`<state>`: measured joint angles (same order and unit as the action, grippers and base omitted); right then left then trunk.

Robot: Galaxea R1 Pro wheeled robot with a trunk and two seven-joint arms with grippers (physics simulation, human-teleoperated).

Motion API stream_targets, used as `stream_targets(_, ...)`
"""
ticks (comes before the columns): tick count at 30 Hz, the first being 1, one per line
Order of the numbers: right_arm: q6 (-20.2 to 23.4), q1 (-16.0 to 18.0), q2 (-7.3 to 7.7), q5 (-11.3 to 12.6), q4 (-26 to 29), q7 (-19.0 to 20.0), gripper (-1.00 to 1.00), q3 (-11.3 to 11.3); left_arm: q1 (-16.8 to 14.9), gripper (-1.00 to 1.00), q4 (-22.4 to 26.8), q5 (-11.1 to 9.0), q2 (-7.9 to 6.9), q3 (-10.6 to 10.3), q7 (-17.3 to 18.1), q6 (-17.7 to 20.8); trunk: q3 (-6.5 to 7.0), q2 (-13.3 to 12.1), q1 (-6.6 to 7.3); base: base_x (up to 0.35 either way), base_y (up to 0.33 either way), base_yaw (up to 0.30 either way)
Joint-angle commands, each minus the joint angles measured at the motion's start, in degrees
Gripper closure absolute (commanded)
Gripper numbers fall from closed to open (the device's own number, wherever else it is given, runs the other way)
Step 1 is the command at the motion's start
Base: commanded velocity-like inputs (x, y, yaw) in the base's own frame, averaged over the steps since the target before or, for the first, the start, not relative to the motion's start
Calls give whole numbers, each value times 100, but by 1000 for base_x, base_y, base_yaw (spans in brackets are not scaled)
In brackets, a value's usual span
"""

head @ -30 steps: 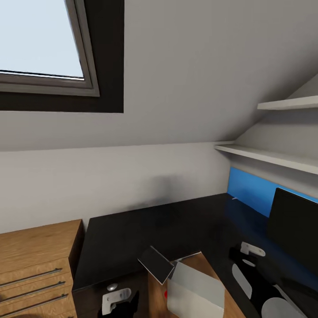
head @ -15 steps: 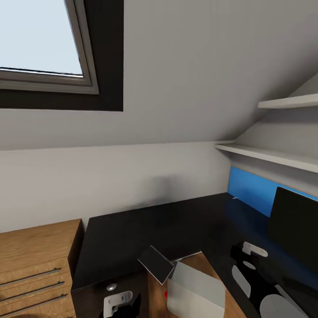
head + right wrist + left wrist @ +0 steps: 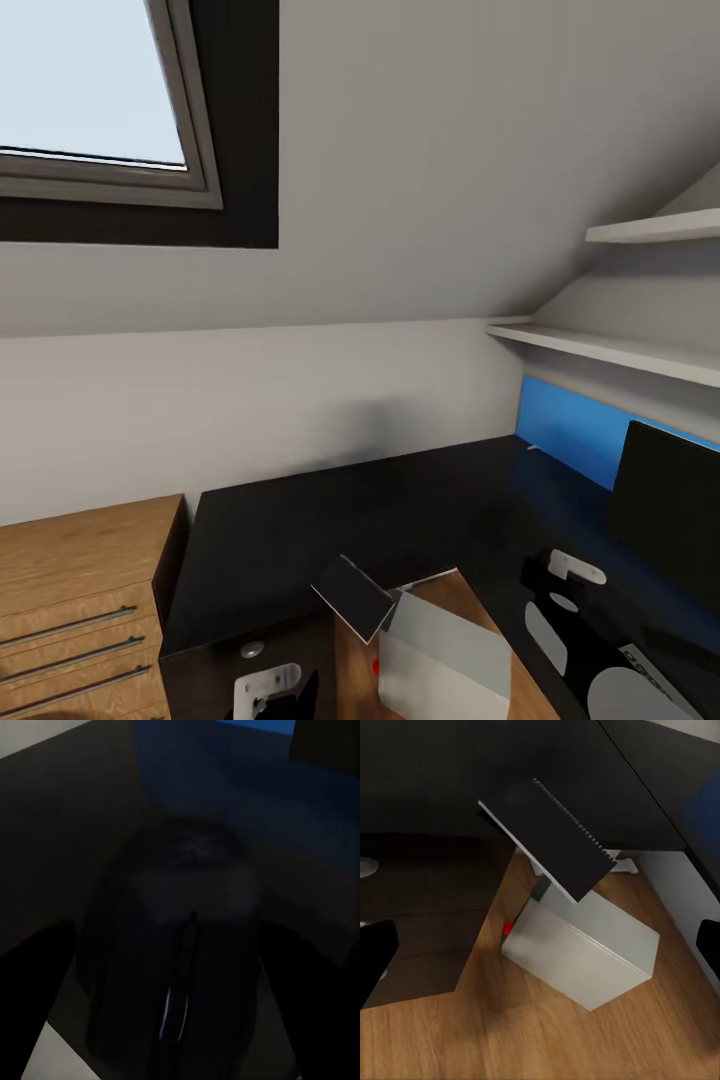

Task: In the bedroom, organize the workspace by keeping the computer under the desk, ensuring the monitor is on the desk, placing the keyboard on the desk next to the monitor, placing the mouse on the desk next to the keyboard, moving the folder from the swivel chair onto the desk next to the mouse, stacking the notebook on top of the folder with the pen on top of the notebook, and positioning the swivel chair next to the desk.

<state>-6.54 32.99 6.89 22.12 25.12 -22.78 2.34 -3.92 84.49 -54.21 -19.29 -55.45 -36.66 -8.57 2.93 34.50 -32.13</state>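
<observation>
The black monitor [image 3: 665, 520] stands at the right end of the black desk [image 3: 330, 520]. Below the desk's front edge, a grey computer box [image 3: 440, 660] [image 3: 585, 952] rests on the wooden floor. A dark flat slab [image 3: 350, 597] [image 3: 547, 832] with a ridged edge leans tilted on it; it is the notebook. My left gripper [image 3: 270, 690] [image 3: 540, 952] hangs open above the box, fingers far apart. My right gripper [image 3: 572, 572] [image 3: 180, 1005] is over the desk near the monitor, its fingers against both sides of a dark mouse [image 3: 180, 937].
A wooden drawer unit [image 3: 80, 590] stands against the desk's left end. A blue panel [image 3: 570, 430] backs the desk on the right, with two white shelves [image 3: 600, 350] above it. The sloped wall with a window [image 3: 90, 90] rises behind the desk.
The whole picture has drifted slightly, so the camera moved. The left gripper sits a little lower in the head view. The things by the desk have not moved.
</observation>
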Motion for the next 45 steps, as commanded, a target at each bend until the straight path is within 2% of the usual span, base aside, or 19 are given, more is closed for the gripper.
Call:
stream_targets(1,-32,3,7,62,-4,-12,100,19,-10,-100,4,-54,-5,-24,-23,-48,-2,3,-2,0,0,0)
stream_targets(3,-32,4,12,72,-5,-10,100,-6,-11,-100,3,-54,-3,-25,-24,-48,-2,3,-2,0,0,0)
stream_targets(4,-32,5,17,145,-6,-8,100,-79,-7,-100,3,-54,2,-26,-25,-48,-2,3,-2,0,0,0)
stream_targets(9,-25,6,24,345,0,-17,100,-127,-10,-100,-1,-54,4,-27,-25,-48,-2,3,-2,0,0,0)
stream_targets(14,-19,6,14,781,18,-55,100,-151,-8,-100,-2,-54,4,-27,-25,-52,-91,204,-112,0,0,0)
stream_targets(18,-51,6,1,959,33,-59,100,-154,-10,-100,-6,-54,4,-27,-25,-53,-163,364,-199,0,0,0)
stream_targets(29,-496,6,-11,1059,41,-172,100,-146,-10,-100,-14,-53,4,-37,-27,-65,-361,805,-441,0,0,0)
stream_targets(32,-519,6,-42,1068,50,-501,100,-146,-10,-100,-18,-49,9,-108,-32,-65,-414,926,-507,0,0,0)
stream_targets(38,-563,6,-189,1063,54,-831,100,-162,-8,-100,-20,-32,12,-175,-36,-72,-522,1166,-639,0,0,0)
stream_targets(40,-571,6,-212,1065,58,-1089,100,-191,-8,-100,-17,-30,13,-181,-38,-75,-558,1247,-683,0,0,0)
stream_targets(45,-583,6,-232,1061,62,-1400,100,-211,-9,-100,-18,-28,13,-184,-42,-78,-648,1447,-792,0,0,0)
